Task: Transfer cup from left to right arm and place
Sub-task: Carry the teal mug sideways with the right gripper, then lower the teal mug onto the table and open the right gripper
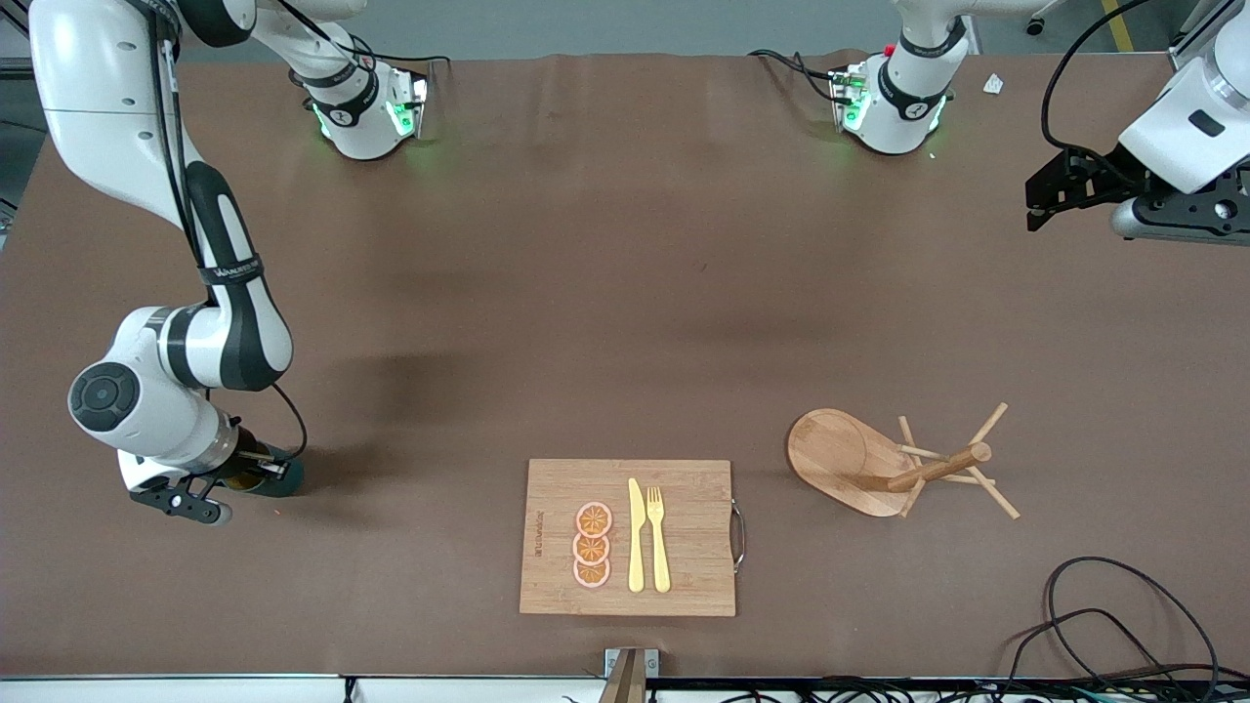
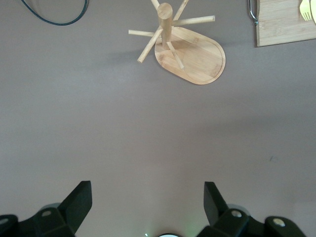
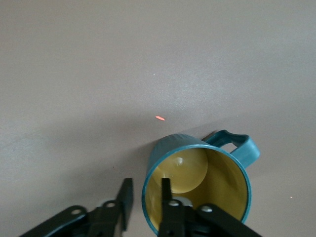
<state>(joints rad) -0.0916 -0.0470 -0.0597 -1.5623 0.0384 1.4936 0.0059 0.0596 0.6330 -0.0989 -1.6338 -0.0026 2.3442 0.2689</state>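
Hidden: cup mostly covered by the right arm in front view.
Cup: upright on bench, mouth up.
Right claw: fingers straddle the rim, parted.
Left claw: spread, waiting.

Both arms are built of glossy white rounded shells joined by black bands at the joints. Each base is a white dome lit with small green lamps, with black cables trailing from it over the worktop. On the right arm a black sleeve carries small white lettering, a round dark-grey cap closes one joint, and a thin black cable loops beside the wrist. The right gripper is matte black, with slim flat fingers and silver screw heads on its body. The left gripper has the same black housing, two wedge-shaped black fingers and pale round screws.
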